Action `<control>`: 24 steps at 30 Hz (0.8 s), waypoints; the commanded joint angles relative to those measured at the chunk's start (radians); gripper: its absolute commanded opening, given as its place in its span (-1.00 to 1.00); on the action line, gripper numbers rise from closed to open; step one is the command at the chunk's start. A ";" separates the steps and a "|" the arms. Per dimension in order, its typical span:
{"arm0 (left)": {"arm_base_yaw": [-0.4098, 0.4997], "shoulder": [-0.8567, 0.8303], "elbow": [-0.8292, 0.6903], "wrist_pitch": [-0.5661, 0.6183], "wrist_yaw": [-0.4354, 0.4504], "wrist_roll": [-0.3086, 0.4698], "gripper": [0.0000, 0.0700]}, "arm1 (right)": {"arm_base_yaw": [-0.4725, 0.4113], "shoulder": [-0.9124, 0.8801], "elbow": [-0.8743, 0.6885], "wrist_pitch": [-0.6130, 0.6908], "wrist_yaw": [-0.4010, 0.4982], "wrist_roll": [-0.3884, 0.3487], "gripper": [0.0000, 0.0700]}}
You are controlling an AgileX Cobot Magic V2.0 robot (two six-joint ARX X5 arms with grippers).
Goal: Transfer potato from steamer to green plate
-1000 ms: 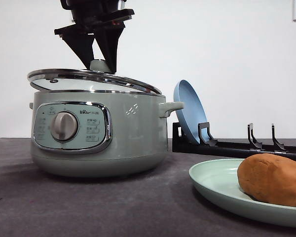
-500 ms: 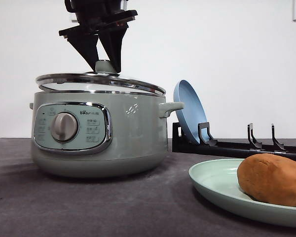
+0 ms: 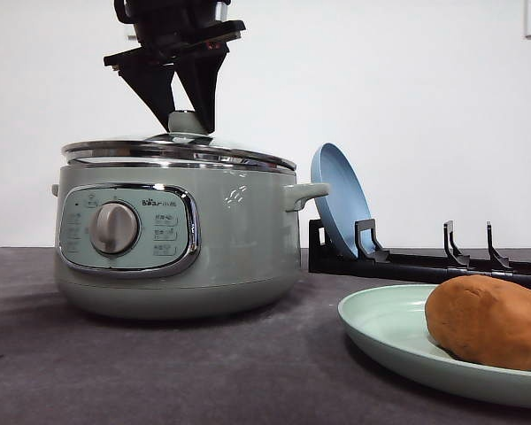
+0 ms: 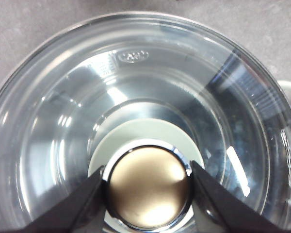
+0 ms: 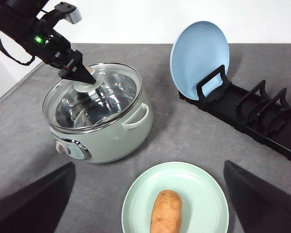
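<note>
The potato [image 3: 491,320] [image 5: 166,211] lies on the green plate [image 3: 380,323] [image 5: 203,194] at the front right. The sage-green steamer [image 3: 230,239] [image 5: 116,136] stands to the left with its glass lid [image 3: 177,150] [image 4: 63,121] sitting level on the rim. My left gripper [image 3: 187,119] [image 4: 148,189] [image 5: 82,75] comes down from above and is shut on the lid's knob [image 4: 148,174]. High over the plate, my right gripper [image 5: 149,167] is open, its dark fingers [image 5: 39,201] spread wide with nothing between them.
A blue plate [image 3: 341,199] [image 5: 200,53] stands upright in a black dish rack [image 3: 425,264] [image 5: 252,116] behind the green plate. Grey cloth covers the table, with bare room in front of the steamer.
The lid, raised and tilted a second ago, has come down with my left gripper and now rests flat on the steamer. The potato and plate have not moved.
</note>
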 commanded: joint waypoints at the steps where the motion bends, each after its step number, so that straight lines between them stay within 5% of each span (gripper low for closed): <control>1: -0.005 0.018 0.031 -0.008 0.002 -0.005 -1.00 | 0.004 0.003 0.017 0.014 0.004 0.013 0.77; 24: -0.005 0.020 0.031 0.036 0.002 -0.066 -1.00 | 0.004 0.003 0.017 0.021 0.000 0.020 0.77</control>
